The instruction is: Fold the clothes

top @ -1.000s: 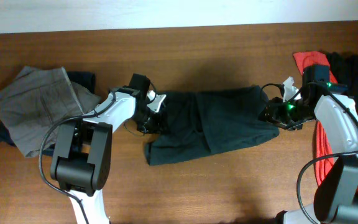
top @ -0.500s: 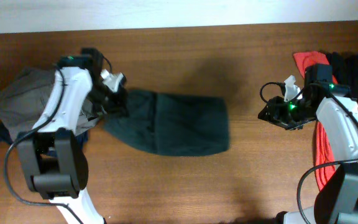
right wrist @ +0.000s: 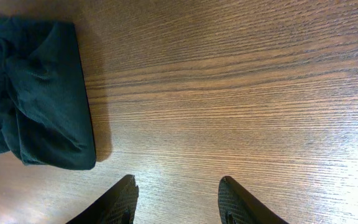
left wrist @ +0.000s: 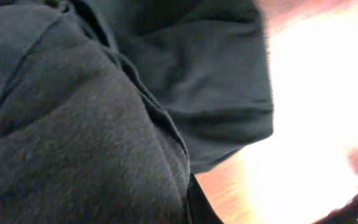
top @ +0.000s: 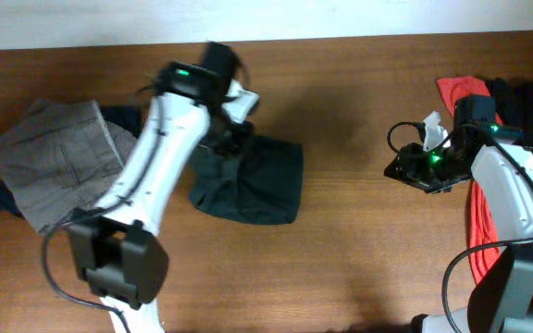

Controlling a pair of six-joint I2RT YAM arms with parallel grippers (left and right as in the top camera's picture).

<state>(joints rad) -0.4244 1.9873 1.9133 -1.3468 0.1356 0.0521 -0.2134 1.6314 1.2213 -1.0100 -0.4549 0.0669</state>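
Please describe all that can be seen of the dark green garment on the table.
The dark green garment is soft, matte cloth with visible seams. It is being folded over into a roughly rectangular shape. Its lower part lies on the wooden table, left of centre. Its upper edge is gathered up at the left gripper, which is shut on it. In the left wrist view the cloth fills most of the picture. No lettering shows on it.
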